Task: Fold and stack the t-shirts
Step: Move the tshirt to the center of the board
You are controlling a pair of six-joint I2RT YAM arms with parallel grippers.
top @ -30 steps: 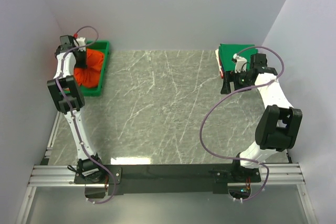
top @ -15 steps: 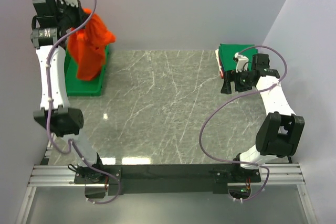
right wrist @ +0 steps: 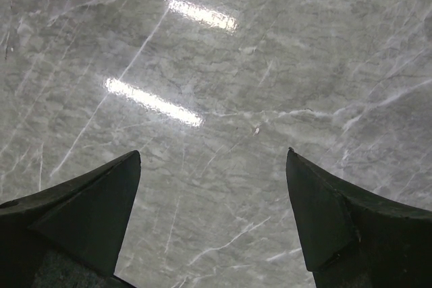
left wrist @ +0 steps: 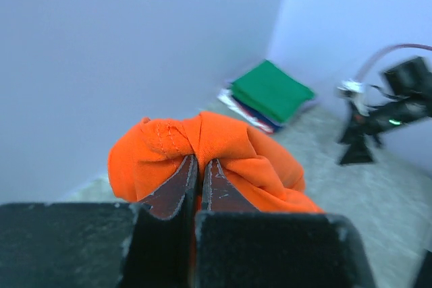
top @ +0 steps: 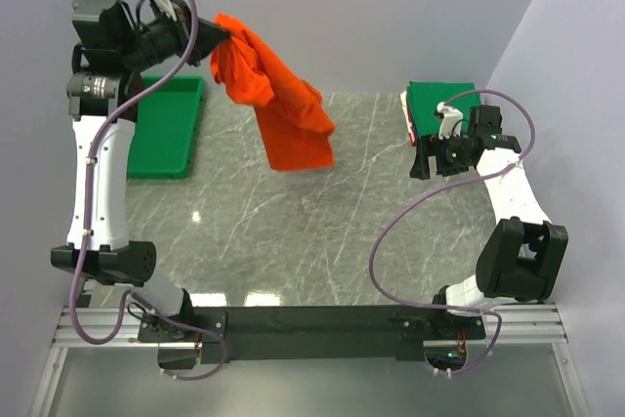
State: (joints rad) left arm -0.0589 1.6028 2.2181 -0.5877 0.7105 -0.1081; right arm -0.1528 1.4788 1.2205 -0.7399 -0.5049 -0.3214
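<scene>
The left gripper (top: 213, 38), clamped on the orange-red t-shirt (top: 285, 112), had lifted it from the green tray (top: 161, 139) at upper left to upper centre, ready for spreading. The right gripper (top: 427, 158) stood empty, fingers apart.

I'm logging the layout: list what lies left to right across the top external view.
green tray → orange t-shirt, hanging from the left gripper → folded stack with a green shirt on top. The right gripper overlaps the stack, so it is left out.
</scene>
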